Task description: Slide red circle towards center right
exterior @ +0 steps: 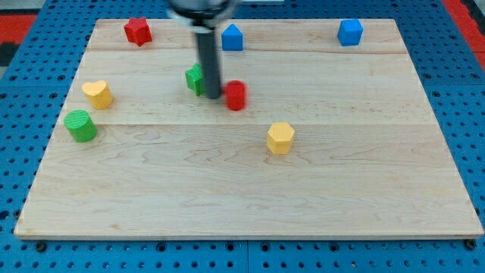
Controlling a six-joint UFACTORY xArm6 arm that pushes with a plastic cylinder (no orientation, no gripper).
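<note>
The red circle (237, 95) sits on the wooden board (250, 189), a little above and left of the middle. My dark rod comes down from the view's top, and my tip (213, 96) rests just left of the red circle, close to or touching it. A green block (195, 79) is right behind the rod on its left side, partly hidden by it.
A yellow hexagon (280, 138) lies below and right of the red circle. A red star (138, 31), a blue house-shaped block (232, 37) and a blue cube (350, 32) line the top edge. A yellow heart (98, 94) and green cylinder (80, 125) sit at the left.
</note>
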